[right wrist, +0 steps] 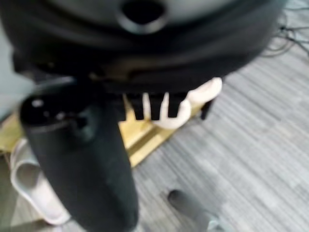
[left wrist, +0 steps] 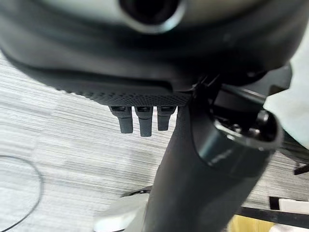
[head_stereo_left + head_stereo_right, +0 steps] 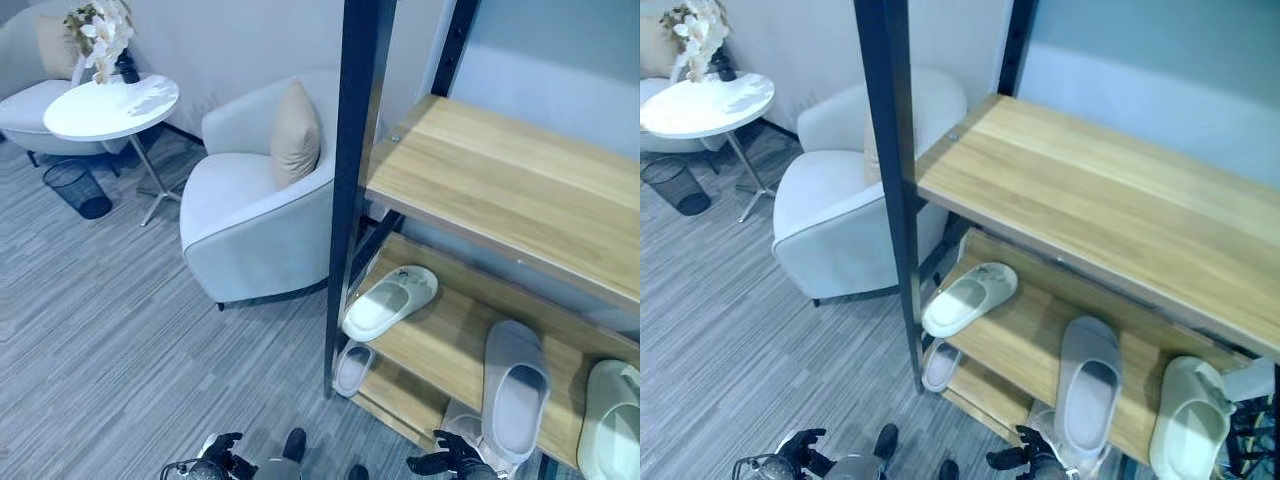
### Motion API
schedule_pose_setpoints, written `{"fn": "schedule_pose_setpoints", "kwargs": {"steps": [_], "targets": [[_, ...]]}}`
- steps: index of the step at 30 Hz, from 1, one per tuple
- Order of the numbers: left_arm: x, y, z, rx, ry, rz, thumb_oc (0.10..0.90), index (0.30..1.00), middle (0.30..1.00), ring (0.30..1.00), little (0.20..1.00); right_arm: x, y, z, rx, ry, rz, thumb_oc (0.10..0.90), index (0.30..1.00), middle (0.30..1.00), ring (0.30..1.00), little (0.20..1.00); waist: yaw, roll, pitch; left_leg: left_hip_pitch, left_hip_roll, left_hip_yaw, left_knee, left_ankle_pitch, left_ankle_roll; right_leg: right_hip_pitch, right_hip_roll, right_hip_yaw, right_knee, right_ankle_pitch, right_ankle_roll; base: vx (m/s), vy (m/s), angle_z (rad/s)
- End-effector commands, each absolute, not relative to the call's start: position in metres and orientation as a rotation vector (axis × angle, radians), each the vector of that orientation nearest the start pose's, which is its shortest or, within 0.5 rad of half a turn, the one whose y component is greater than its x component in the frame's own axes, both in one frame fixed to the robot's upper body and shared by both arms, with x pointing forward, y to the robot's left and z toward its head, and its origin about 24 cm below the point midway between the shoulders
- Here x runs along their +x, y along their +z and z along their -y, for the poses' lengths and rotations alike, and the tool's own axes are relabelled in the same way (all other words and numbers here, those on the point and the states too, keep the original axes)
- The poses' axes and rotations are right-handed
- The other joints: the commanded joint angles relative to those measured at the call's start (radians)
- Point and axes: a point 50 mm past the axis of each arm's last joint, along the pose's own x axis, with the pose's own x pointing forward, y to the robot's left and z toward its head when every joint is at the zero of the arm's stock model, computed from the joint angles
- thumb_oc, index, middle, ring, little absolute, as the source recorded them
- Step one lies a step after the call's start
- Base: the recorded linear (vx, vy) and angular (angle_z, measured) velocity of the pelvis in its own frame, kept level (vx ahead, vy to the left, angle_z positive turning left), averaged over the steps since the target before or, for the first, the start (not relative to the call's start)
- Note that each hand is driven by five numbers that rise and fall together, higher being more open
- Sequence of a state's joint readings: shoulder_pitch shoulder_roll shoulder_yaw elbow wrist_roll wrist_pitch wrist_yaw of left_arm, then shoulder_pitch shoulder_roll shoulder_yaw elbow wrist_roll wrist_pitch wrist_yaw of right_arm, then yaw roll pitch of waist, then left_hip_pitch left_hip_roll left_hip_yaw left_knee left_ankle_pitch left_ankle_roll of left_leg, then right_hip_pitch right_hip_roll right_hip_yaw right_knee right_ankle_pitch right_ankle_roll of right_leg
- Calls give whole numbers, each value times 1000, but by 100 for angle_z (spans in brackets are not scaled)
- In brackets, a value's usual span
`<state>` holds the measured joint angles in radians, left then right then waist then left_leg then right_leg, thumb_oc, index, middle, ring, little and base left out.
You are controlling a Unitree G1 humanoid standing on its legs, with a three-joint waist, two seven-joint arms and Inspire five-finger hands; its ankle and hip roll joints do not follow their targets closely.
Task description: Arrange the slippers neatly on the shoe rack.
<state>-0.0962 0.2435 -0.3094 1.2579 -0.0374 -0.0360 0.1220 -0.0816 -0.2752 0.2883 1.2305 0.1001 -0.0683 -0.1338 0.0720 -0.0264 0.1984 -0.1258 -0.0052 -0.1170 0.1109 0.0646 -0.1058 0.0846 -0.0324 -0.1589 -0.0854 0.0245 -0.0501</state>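
The shoe rack (image 3: 500, 175) has wooden shelves in a dark metal frame. Its top shelf is bare. On the middle shelf a pale green slipper (image 3: 390, 300) lies at the left end, a grey slipper (image 3: 515, 385) sits further right, and a second pale green slipper (image 3: 612, 420) lies at the right end. Another grey slipper (image 3: 352, 368) rests on the bottom shelf. My left hand (image 3: 222, 448) hangs low over the carpet, open and empty. My right hand (image 3: 445, 458) hangs low in front of the rack, fingers (image 1: 152, 108) relaxed, holding nothing.
A pale armchair (image 3: 250, 210) with a beige cushion (image 3: 297, 135) stands just left of the rack. Further left are a round white table (image 3: 110, 105) with flowers, a black wire bin (image 3: 78, 188) and a second chair (image 3: 25, 90). Grey carpet covers the floor.
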Motion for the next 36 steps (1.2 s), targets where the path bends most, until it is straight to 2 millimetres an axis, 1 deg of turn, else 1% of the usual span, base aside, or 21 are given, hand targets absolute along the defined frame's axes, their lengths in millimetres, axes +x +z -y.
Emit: {"fn": "schedule_pose_setpoints", "kwargs": {"steps": [1, 2, 3, 4, 6, 7, 9, 10, 11, 13, 14, 16, 17, 18, 21, 25, 31, 33, 34, 35, 36], "targets": [[137, -154, -203, 447, -62, -1073, 800, 900, 900, 900, 900, 124, -143, 259, -438, -130, -1051, 800, 900, 900, 900, 900, -35, -6, 1, 25, -2, -10, 155, -75, 40, -39, -23, 54, 101, -98, 92, -75, 78, 15], [138, -154, -204, 458, -67, -1068, 800, 900, 900, 900, 900, 122, -143, 261, -446, -132, -1061, 800, 900, 900, 900, 900, -43, -6, -7, 51, -9, -24, 152, -88, 38, -51, -26, 59, 105, -88, 97, -77, 169, 15], [139, -154, -199, 460, -84, -1064, 800, 900, 900, 900, 900, 118, -144, 261, -442, -135, -1078, 800, 900, 900, 900, 900, -64, 9, -26, 112, -6, -24, 71, -138, 48, -59, -22, 70, 96, -75, 110, -45, 141, 7], [139, -154, -199, 459, -84, -1064, 800, 900, 900, 900, 900, 118, -144, 262, -443, -136, -1079, 800, 900, 900, 900, 900, -62, 10, -25, 116, -5, -22, 68, -138, 48, -57, -21, 71, 96, -75, 110, -16, 125, 1], [143, -153, -198, 476, -103, -1046, 800, 900, 900, 900, 900, 116, -146, 260, -440, -133, -1085, 800, 900, 900, 900, 900, -74, 16, -35, 137, -9, -17, -6, -153, 61, -85, -27, 76, 98, -54, 126, -136, 152, 0], [150, -150, -196, 488, -116, -1024, 800, 900, 900, 900, 900, 118, -146, 258, -450, -126, -1090, 800, 900, 900, 900, 900, -85, 20, -27, 140, -25, -16, -37, -152, 74, -126, -43, 81, 111, -25, 144, -233, 215, -15], [154, -148, -198, 487, -100, -1005, 800, 900, 900, 900, 900, 125, -145, 254, -460, -111, -1068, 800, 900, 900, 900, 900, -83, 21, -13, 135, -30, 4, -49, -146, 83, -167, -56, 84, 130, -4, 164, -185, 149, -39], [155, -148, -198, 487, -100, -1005, 800, 900, 900, 900, 900, 125, -145, 254, -460, -111, -1068, 800, 900, 900, 900, 900, -82, 21, -14, 134, -30, 5, -49, -146, 84, -169, -56, 85, 131, -4, 164, -215, 109, -53], [162, -144, -202, 489, -84, -978, 800, 900, 900, 900, 900, 132, -143, 251, -457, -106, -1047, 800, 900, 900, 900, 900, -77, 23, 3, 123, -30, 21, -56, -136, 94, -203, -61, 78, 171, -2, 176, -214, 77, -48], [164, -142, -206, 487, -65, -971, 800, 900, 900, 900, 900, 137, -141, 250, -456, -110, -1025, 800, 900, 900, 900, 900, -62, 31, 6, 108, -17, 54, -64, -123, 99, -206, -79, 25, 215, -22, 181, -238, 65, -54], [163, -143, -208, 491, -64, -977, 800, 900, 900, 900, 900, 137, -141, 249, -455, -108, -1018, 800, 900, 900, 900, 900, -57, 34, 1, 107, -12, 65, -72, -119, 101, -192, -84, 6, 234, -38, 175, -111, 18, -71], [161, -143, -209, 491, -60, -980, 800, 900, 900, 900, 900, 138, -141, 248, -455, -104, -1012, 800, 900, 900, 900, 900, -54, 37, 0, 111, -7, 72, -78, -114, 104, -192, -87, 4, 267, -47, 173, -44, -14, -73], [161, -143, -210, 498, -62, -981, 800, 900, 900, 900, 900, 140, -139, 250, -467, -110, -997, 800, 900, 900, 900, 900, -46, 34, -14, 113, -4, 93, -86, -110, 98, -156, -95, -1, 236, -52, 179, -42, -38, -45], [161, -143, -210, 499, -63, -981, 800, 900, 900, 900, 900, 140, -139, 250, -467, -110, -997, 800, 900, 900, 900, 900, -46, 34, -13, 115, -4, 94, -86, -110, 98, -154, -95, -1, 234, -51, 179, -25, -90, -34], [160, -144, -209, 502, -71, -978, 800, 900, 900, 900, 900, 142, -136, 251, -479, -110, -969, 800, 900, 900, 900, 900, -47, 24, -43, 126, 3, 123, -102, -112, 91, -105, -93, 12, 131, -46, 178, 30, -96, -33], [161, -144, -202, 496, -89, -968, 800, 900, 900, 900, 900, 144, -133, 253, -494, -107, -940, 800, 900, 900, 900, 900, -66, 29, -63, 148, 20, 134, -139, -94, 81, -75, -73, 43, 66, -30, 172, 47, -108, -27], [178, -136, -186, 501, -142, -877, 800, 900, 900, 900, 900, 157, -118, 252, -467, -119, -812, 800, 900, 900, 900, 900, -99, 45, -64, 163, 36, 126, -183, -67, 61, -50, -50, 53, 11, -27, 167, 13, -67, -10], [181, -134, -183, 502, -152, -859, 800, 900, 900, 900, 900, 160, -115, 251, -472, -113, -782, 800, 900, 900, 900, 900, -108, 45, -56, 157, 39, 122, -170, -70, 55, -46, -41, 71, 12, -36, 158, -41, -48, 11], [185, -132, -180, 500, -163, -840, 800, 900, 900, 900, 900, 162, -113, 249, -462, -109, -765, 800, 900, 900, 900, 900, -116, 40, -31, 119, 41, 120, -65, -89, 44, -54, -35, 88, 34, -53, 142, -61, -33, 13], [186, -132, -180, 500, -163, -840, 800, 900, 900, 900, 900, 162, -113, 249, -462, -109, -765, 800, 900, 900, 900, 900, -117, 40, -31, 114, 41, 118, -57, -94, 44, -55, -35, 87, 36, -54, 141, -107, -44, 13], [188, -130, -178, 496, -166, -829, 800, 900, 900, 900, 900, 163, -111, 249, -457, -110, -756, 800, 900, 900, 900, 900, -117, 35, -13, 83, 38, 117, 13, -101, 38, -57, -35, 93, 43, -58, 133, -91, -30, 16]]}}
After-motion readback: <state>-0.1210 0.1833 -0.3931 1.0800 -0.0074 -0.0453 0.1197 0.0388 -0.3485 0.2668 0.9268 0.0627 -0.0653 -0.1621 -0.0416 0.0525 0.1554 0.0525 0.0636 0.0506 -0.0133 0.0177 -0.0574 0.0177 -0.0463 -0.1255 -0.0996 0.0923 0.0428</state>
